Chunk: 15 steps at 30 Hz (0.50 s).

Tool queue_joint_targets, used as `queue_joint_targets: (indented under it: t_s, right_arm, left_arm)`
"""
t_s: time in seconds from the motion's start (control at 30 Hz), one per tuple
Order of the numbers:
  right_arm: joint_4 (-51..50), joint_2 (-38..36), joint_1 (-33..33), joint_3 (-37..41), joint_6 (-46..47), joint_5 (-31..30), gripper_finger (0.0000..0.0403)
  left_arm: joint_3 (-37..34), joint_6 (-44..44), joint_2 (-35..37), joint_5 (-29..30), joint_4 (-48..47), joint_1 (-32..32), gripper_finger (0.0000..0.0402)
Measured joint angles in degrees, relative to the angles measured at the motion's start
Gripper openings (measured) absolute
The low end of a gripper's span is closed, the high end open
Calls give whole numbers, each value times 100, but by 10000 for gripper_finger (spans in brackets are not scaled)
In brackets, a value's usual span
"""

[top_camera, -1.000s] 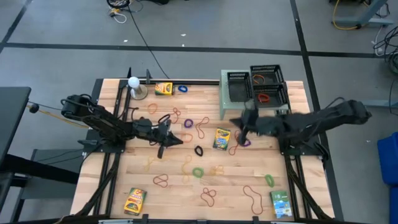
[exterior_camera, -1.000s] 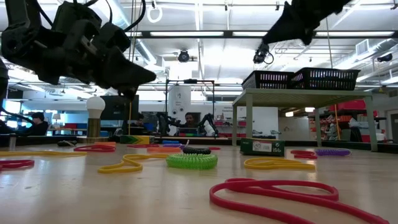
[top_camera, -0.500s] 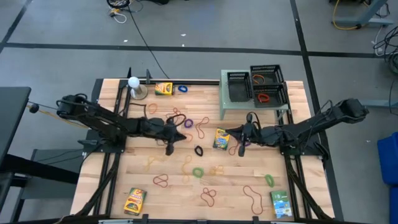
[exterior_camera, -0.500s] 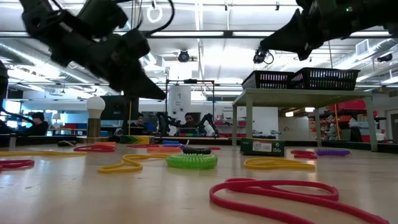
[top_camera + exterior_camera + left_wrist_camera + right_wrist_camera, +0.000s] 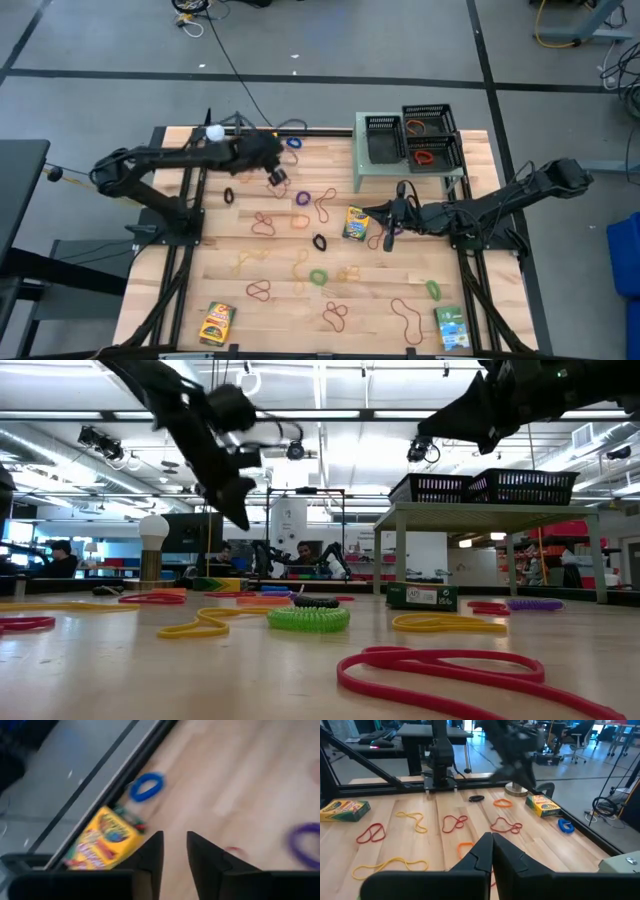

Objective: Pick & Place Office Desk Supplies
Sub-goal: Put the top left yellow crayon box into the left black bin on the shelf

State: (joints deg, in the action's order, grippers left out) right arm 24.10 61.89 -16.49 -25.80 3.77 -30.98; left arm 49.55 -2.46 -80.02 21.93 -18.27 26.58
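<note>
The left gripper [image 5: 277, 176] hangs over the far side of the table [image 5: 200, 270], near a crayon box [image 5: 263, 142] and a blue band [image 5: 293, 143] by the back rail. Its fingers [image 5: 150, 855] stand a little apart with nothing between them. If that box is the target, I judge the gripper should drop squarely over its narrow width and close on the flat faces, since the glossy card may slip at a corner.

Thin rubbery loops in red, orange, purple and green lie limp and flat across the pale wooden planks, hard to pinch cleanly; a green coiled band [image 5: 308, 618] sits thicker. A second crayon box [image 5: 356, 222] lies mid-table, just beside the right gripper [image 5: 389, 238], whose fingers [image 5: 485, 851] are pressed together and empty. It would need to spread them before descending. Black mesh baskets [image 5: 420, 135] on a grey-green stand [image 5: 361, 175] hold a red band [image 5: 424, 156]; a further crayon box [image 5: 217, 322] lies near the front left edge.
</note>
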Motion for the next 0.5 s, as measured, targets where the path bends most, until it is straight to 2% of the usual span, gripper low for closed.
queue_joint_targets:
  t_s: [0.27, 0.5]
  right_arm:
    - [154, 0, 0, 0, -13, 4, 11]
    - [227, 0, 0, -4, -13, 5, 11]
  left_arm:
    - [664, -52, -1349, -179, -84, 1195, 143]
    - [1501, -35, -2362, -183, -164, 1516, 160]
